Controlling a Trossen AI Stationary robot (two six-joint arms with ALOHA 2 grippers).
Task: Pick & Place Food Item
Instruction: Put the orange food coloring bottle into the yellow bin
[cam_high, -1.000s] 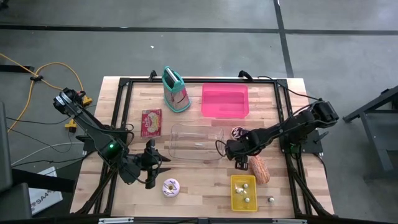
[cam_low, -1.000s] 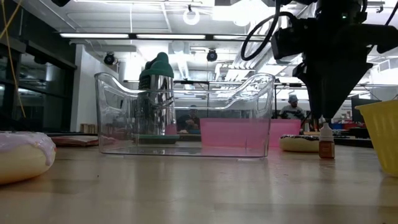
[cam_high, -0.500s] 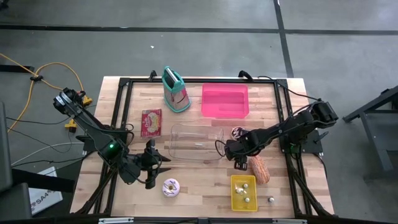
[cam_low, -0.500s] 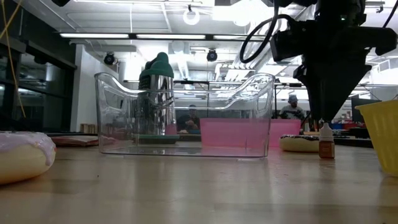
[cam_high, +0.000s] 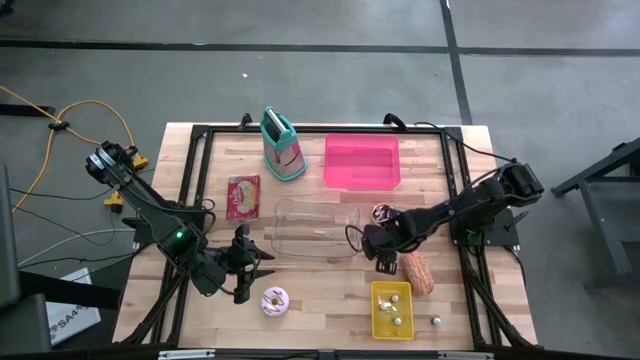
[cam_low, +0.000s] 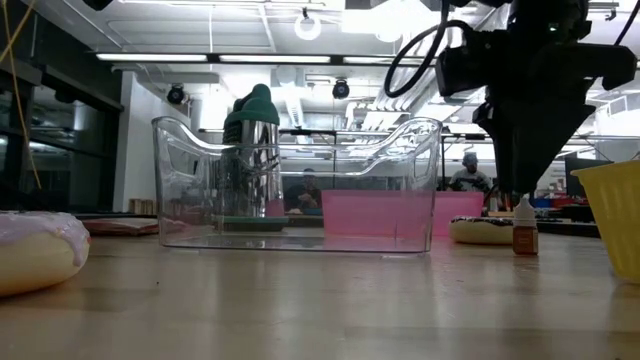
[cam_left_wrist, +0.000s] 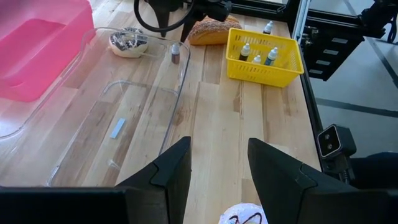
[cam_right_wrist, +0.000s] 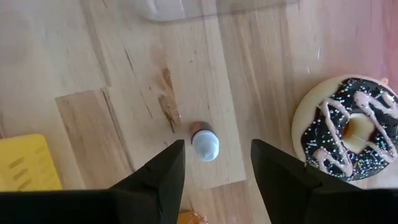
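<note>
Nothing has moved: right gripper fingers stay open above the small bottle.

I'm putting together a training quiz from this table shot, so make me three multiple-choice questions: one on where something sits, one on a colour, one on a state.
1. Where does the small dropper bottle stand?
A. inside the pink tray
B. on bare wood under the right hand
C. in the yellow basket

2. What colour is the icing on the donut next to the left hand?
A. pink
B. green
C. blue

3. How is the right hand?
A. shut on the bread loaf
B. holding the donut
C. open above the bottle, not touching it

Answers:
1 B: the right wrist view shows it on wood between the fingers.
2 A: the high view shows pink icing.
3 C: gaps show either side of the bottle.
</note>
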